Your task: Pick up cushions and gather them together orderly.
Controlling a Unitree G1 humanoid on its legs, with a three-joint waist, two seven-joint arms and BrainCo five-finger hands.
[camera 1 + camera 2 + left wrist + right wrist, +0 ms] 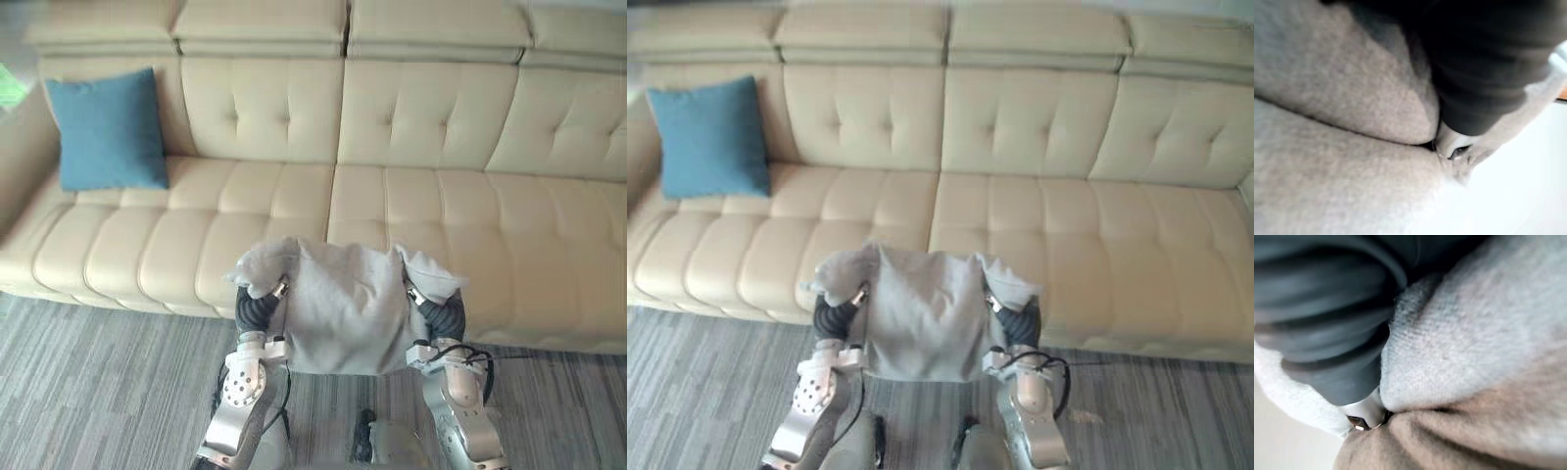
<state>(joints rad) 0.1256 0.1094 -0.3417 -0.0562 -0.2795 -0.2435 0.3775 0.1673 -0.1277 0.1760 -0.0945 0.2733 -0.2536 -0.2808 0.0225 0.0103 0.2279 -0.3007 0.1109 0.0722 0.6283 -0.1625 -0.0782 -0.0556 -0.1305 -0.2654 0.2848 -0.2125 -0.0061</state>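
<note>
Grey cushion (343,313) hung between left hand (255,307) and right hand (443,315), both buried in its sides and clamped on it; blue cushion (108,129) stood well apart at the sofa's (460,225) left end, nearer the left arm.

a long cream sofa (411,127) spans the view from 9 to 3 o'clock. its button-tufted back sits toward 12, with padded headrests (441,24) along the top edge. the seat (549,255) is in broad ribbed sections, with an armrest (20,166) at 9. a grey striped floor (88,392) lies from 8 to 4 o'clock, meeting the sofa's front. the light is soft and even.
</note>
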